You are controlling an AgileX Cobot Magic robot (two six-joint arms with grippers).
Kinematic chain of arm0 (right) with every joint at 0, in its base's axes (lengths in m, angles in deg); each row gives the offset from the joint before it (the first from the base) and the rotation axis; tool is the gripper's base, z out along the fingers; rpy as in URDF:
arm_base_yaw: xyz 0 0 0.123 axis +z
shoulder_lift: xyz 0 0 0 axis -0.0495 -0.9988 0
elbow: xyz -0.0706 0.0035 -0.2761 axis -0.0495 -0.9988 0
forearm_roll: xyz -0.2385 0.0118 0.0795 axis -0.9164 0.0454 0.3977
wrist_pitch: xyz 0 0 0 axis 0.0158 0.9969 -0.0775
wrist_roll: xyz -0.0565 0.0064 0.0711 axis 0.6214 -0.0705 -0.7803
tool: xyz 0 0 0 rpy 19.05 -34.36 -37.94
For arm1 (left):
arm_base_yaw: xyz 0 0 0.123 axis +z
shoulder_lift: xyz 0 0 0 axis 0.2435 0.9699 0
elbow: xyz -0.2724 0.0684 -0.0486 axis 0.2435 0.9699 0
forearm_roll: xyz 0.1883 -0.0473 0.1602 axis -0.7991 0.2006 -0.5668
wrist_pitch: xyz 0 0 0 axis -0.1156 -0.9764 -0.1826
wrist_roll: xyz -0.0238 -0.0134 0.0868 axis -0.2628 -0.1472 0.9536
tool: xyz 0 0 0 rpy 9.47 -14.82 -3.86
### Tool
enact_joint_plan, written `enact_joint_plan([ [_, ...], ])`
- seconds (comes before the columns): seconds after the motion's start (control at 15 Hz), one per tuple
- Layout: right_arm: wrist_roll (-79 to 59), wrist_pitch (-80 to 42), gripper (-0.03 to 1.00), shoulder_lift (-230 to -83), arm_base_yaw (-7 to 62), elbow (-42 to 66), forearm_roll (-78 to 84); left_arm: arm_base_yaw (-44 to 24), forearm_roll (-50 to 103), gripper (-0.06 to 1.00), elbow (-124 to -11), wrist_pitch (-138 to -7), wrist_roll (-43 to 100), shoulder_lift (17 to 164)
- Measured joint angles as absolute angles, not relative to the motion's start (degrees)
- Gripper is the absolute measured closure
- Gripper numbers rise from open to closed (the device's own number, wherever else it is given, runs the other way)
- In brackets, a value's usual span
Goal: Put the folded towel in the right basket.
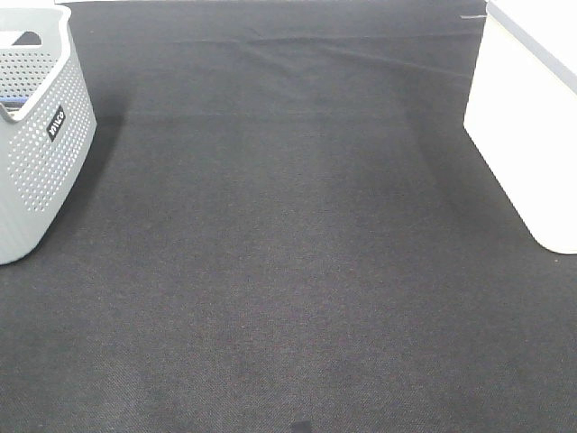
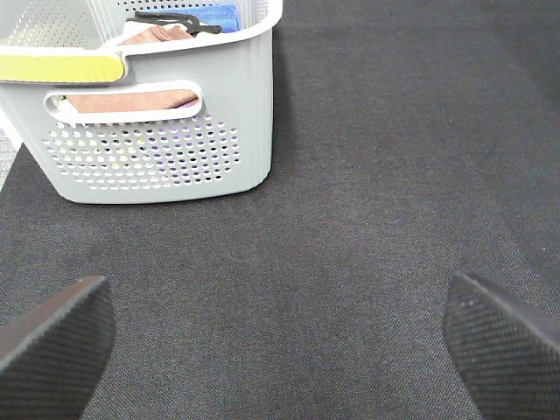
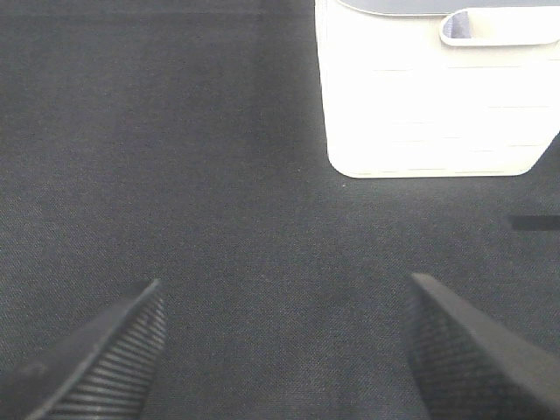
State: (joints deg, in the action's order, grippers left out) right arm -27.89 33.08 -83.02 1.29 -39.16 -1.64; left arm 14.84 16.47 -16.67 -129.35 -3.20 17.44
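Both end effectors — left, right — hang spread apart over bare bench. You'll find the towels inside the grey basket at 9 o'clock — soft, light; pinch a folded edge. White basket sits at 3 o'clock.

One label only: a small dark tag with pale lettering on the side wall of the grey perforated basket, far left. Letters too small and tilted to read. No other text seen.
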Motion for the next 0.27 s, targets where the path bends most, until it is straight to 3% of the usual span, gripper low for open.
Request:
enact_joint_plan([
  [0.27,-27.89,33.08,0.25,-83.02,1.29,-39.16,-1.64,14.84,16.47,-0.02,-16.67,-129.35,-3.20,17.44],
])
